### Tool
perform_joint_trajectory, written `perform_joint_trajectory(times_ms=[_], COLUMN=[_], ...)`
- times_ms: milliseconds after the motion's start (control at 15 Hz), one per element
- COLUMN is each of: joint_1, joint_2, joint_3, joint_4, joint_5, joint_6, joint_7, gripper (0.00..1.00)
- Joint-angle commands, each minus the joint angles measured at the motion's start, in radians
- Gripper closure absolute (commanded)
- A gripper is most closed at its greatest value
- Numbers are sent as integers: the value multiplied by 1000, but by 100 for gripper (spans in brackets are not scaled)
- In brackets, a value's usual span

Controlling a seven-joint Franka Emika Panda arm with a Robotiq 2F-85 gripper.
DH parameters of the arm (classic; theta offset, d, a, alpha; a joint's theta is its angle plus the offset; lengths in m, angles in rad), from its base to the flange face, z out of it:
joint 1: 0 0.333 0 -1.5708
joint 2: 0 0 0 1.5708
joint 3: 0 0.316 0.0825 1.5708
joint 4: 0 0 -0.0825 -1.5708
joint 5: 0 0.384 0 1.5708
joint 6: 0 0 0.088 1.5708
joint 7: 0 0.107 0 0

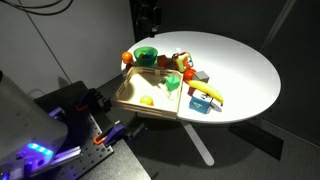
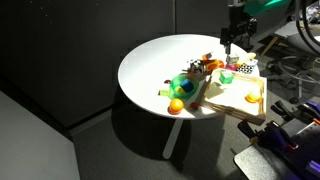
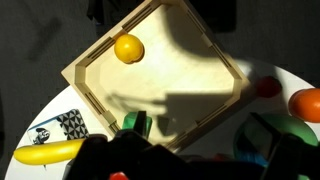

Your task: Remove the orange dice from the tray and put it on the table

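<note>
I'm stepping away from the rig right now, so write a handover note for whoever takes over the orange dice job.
Pincer: hovers above the tray, nothing seen in it; open.
Orange dice: lies in the tray near a corner, with a green object also in the tray; looks yellow-orange and blurred.
Table: tray sits near its edge, with bare white top beside.
Done: nothing yet, dice not grasped.
Left: descend, grasp the dice, lift it out, set it on the bare tabletop.
</note>
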Motion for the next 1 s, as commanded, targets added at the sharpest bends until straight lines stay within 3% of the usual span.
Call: perform_joint_trajectory(times_ms=[0,933], joint_1=[-19,-20], joint_2=[-96,-328], joint_3=[14,32], joint_4=[-68,-222], joint_5=[12,23], joint_6=[-9,48], joint_7=[-6,-44], gripper=[0,0])
